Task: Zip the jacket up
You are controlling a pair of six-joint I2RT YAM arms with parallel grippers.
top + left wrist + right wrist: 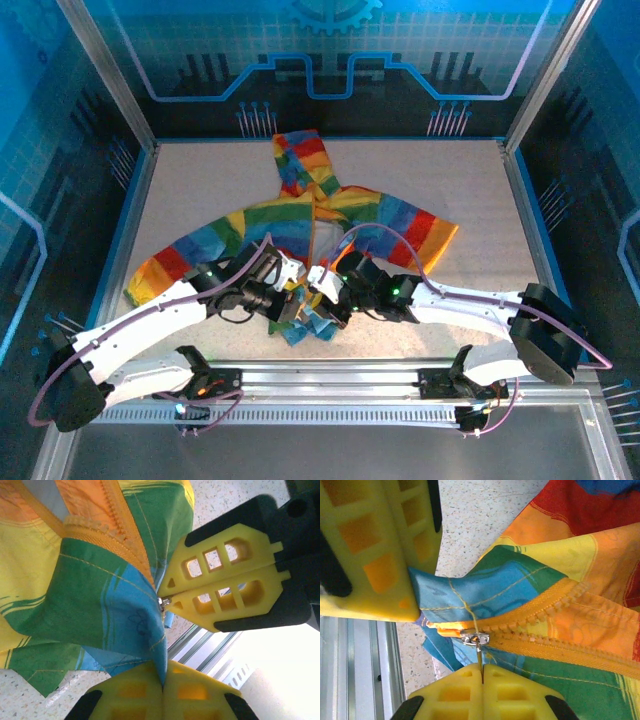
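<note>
Spread on the speckled tabletop (200,190), the jacket (320,215): hood toward the far wall, sleeves out to either side, rainbow stripes up, a strip of white lining showing along the front opening. Bottom hem lifted and bunched at the near side, just ahead of the metal rail (330,385), between the two arms meeting there. Left hand (162,692) pinched tight on the blue-green hem cloth, yellow fingers pressed together with the fabric squeezed between them and fanning out above. Right hand (481,675) likewise closed, fingertips clamped on a thin metal tab, apparently the zipper pull (479,652), though hard to make out at that size. Just above those fingertips, the silver slider (474,638), low on the orange zipper (560,605), close to the hem end. Orange teeth running from the slider up and away across the orange and green panels. Both hands nearly touching, tips facing each other across the slider, the left one gripping a fold of blue cloth right beside the zipper's bottom end. Seen from the left wrist, the right hand's yellow fingers shut flat against each other, nose on the small metal piece at the fabric edge. Cloth between the two grips creased and pulled into a ridge, the rest of the garment lying loose and flat farther back
</note>
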